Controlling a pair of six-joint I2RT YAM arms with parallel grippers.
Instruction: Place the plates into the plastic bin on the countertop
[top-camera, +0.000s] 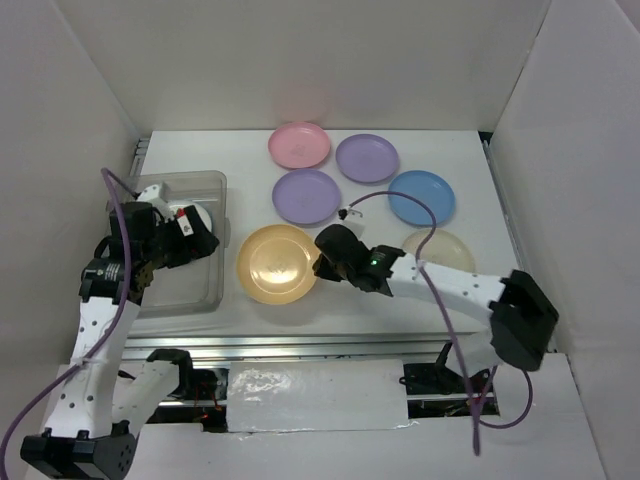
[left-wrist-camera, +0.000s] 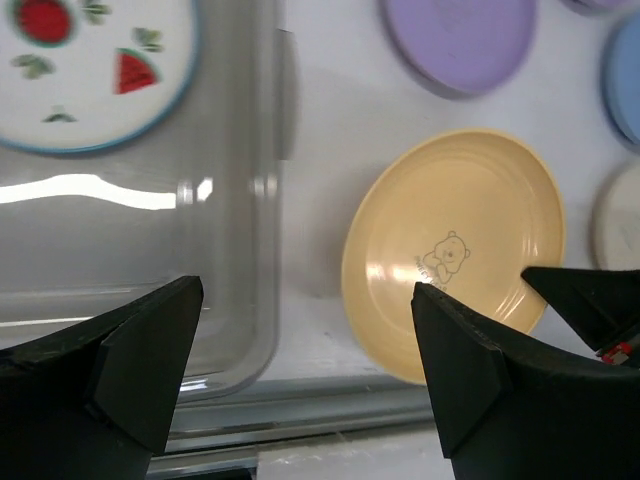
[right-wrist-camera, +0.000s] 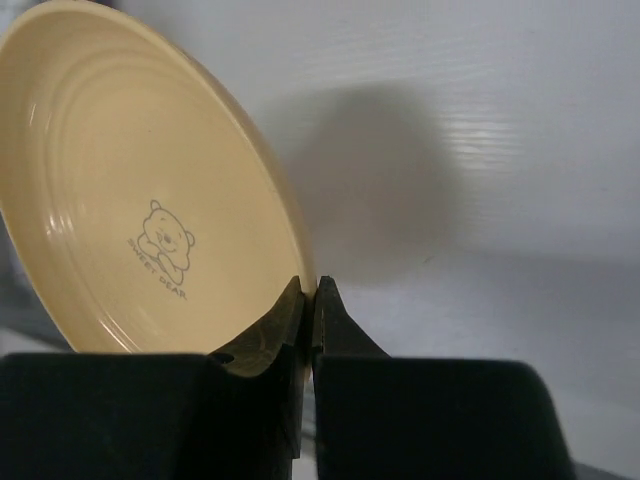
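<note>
Glossy, smooth orange-yellow plate (right-wrist-camera: 120, 200) of plastic; clear, shiny plastic bin (left-wrist-camera: 265, 300) catching glare; matt white surface (top-camera: 465, 155); dull metal rail (top-camera: 300, 341); matt black left end effector (left-wrist-camera: 306, 290).

You're in a robot lab cell: plain white boards (top-camera: 300, 60) wall in the white desk (top-camera: 230, 150) beyond and beside your right hand (top-camera: 322, 262). Behind that hand run a metal rail (top-camera: 330, 345) and a loose purple cable (top-camera: 455, 340).

Bin (top-camera: 218, 186) at countertop (top-camera: 462, 156) left, one plate (top-camera: 203, 216) inside. Nearest plate (top-camera: 275, 263) just right of bin; five plates (top-camera: 306, 195) behind, right.
</note>
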